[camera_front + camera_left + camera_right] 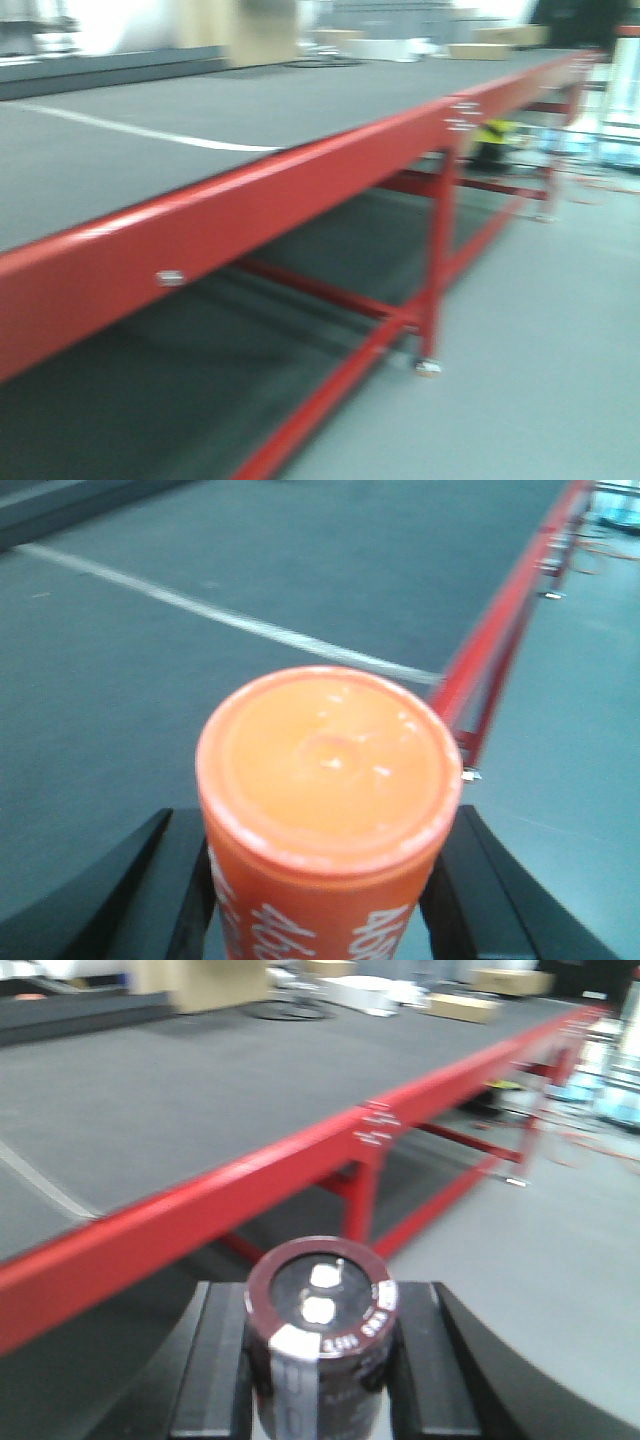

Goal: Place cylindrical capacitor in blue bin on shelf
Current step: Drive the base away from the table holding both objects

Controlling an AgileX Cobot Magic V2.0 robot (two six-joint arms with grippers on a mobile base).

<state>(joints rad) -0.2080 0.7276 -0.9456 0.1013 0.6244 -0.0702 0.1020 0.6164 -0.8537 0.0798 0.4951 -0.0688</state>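
Squarely between the black fingers (215,1360) of the right gripper (320,1370) a dark maroon cylindrical capacitor (320,1295) is pinched. It is held upright, with its two pale terminals turned toward the camera and a pale stripe down its near side. Ahead of and below this pincer a red table rail (180,1220) is seen running diagonally, with the dark grey tabletop (200,1090) beyond it to the left and the pale floor (560,1260) off to the right. The left gripper (325,920) is likewise clamped on an orange cylinder (330,760) with white lettering, gripped from both sides. Beyond that pincer a white line (230,620) is seen crossing the tabletop, and the red rail lies ahead to the right. Both wrists are aimed out along the table.
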